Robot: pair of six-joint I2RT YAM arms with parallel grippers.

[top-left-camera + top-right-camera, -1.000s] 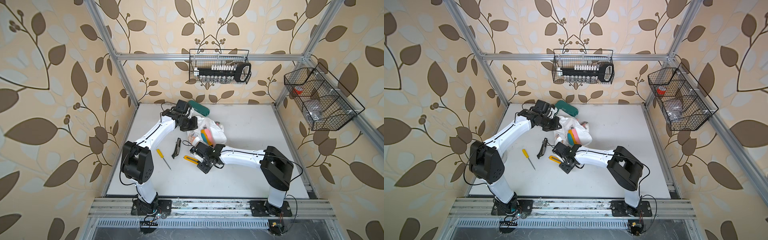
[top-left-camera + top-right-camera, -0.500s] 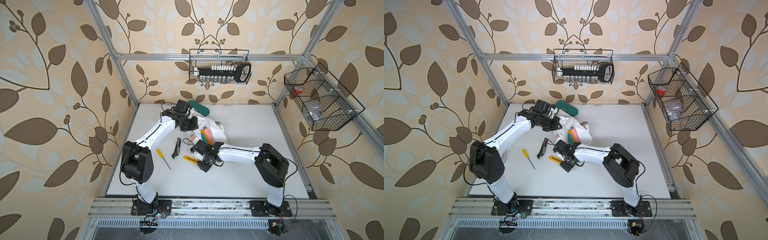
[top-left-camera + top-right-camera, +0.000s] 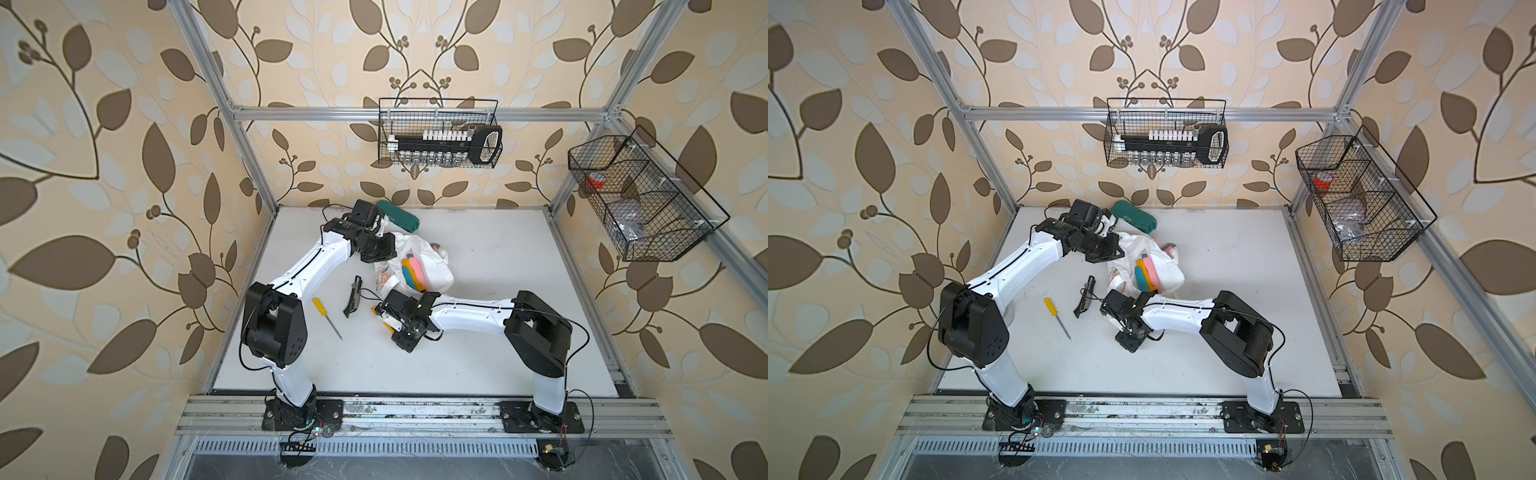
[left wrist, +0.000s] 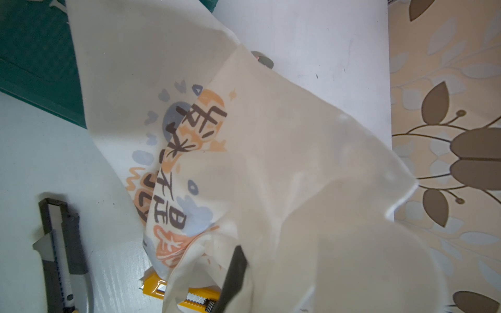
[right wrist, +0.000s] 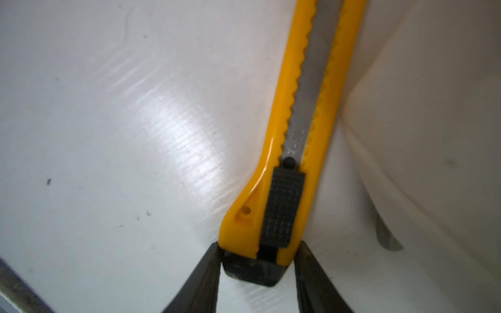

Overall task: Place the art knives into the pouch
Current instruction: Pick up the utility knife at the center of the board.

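Observation:
The art knife (image 5: pixel 244 216) is yellow with a black slider and lies flat on the white table beside the pouch (image 5: pixel 433 135). My right gripper (image 5: pixel 259 244) is part open around its rear end, one fingertip on each side. In a top view the right gripper (image 3: pixel 384 320) covers most of the art knife (image 3: pixel 376 309). The pouch (image 3: pixel 432 270) is a white cloth tote with colourful print (image 4: pixel 173 162). My left gripper (image 3: pixel 386 251) is shut on its edge and holds the cloth up. One dark finger (image 4: pixel 233 273) shows among the folds, with the art knife (image 4: pixel 154 287) below.
A black and grey utility knife (image 3: pixel 353 297) and a yellow-handled screwdriver (image 3: pixel 326 316) lie left of the right gripper. A dark green case (image 3: pixel 399 216) sits at the back by the left wrist. Teal, yellow and pink items (image 3: pixel 411 270) show in the pouch mouth. Wire baskets (image 3: pixel 440 137) hang on the walls.
The right arm has edged left and its fingers have closed in around the yellow knife's end. The left arm and the pouch have not moved.

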